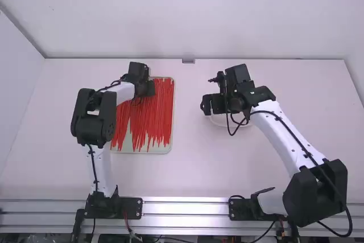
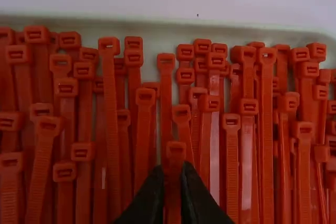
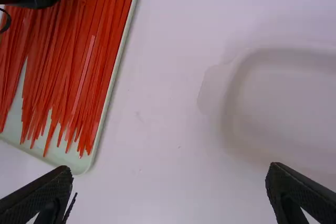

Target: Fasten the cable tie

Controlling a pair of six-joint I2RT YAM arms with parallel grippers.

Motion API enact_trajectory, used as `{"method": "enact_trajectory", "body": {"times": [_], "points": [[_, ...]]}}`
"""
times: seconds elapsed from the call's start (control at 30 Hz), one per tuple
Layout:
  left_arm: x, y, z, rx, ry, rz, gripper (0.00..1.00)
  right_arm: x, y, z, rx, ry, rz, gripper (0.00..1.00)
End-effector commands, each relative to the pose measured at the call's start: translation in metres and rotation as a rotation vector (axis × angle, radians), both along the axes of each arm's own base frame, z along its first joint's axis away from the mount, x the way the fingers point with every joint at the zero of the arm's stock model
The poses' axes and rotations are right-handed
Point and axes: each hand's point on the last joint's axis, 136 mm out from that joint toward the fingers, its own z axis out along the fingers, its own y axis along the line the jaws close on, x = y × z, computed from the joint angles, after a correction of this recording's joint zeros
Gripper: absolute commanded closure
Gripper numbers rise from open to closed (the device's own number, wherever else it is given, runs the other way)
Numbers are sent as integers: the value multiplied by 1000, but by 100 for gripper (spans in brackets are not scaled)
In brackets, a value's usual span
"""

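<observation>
High view: the left arm (image 1: 94, 118) reaches over the far end of a pale tray (image 1: 171, 135) heaped with red cable ties (image 1: 149, 118). Its black wrist covers the fingertips and whatever they hold. The right arm (image 1: 284, 140) hangs above a white dish (image 1: 219, 122) that is nearly the colour of the bench (image 1: 187, 169) and half hidden under the wrist and a looped cable. I cannot tell the state of its fingers from here. Bare bench lies between tray and dish, and out to both side edges. A metal rail (image 1: 187, 203) runs along the near edge.

Left wrist view: the left fingers (image 2: 149, 198) are pressed together on one cable tie (image 2: 176, 153), pinching its strap just below the head. The tie lies in the heap, with neighbours touching on both sides. The tails are cut off by the frame. The tray's far rim runs just beyond the heads.

Right wrist view: the right fingers (image 3: 39, 195) are spread wide with nothing between them, and only their tips are in frame, above bare bench between the tray corner and the dish. The dish's outline is faint and cut off at one side. The left arm's black end sits over the ties.
</observation>
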Motion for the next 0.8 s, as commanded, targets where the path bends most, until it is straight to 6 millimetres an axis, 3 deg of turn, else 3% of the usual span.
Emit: {"method": "enact_trajectory", "body": {"times": [0.0,0.13,0.23,0.77], "points": [[-4,1,-8,1,22,-1,91,7,1,10,6,-26,-5,2],[-6,-3,-10,-17,22,-13,91,7,1,10,6,-26,-5,2],[-6,-1,-11,-17,23,-10,98,7,1,10,6,-26,-5,2],[0,-1,-3,-18,7,-8,98,5,1,9,4,-19,-5,2]]}}
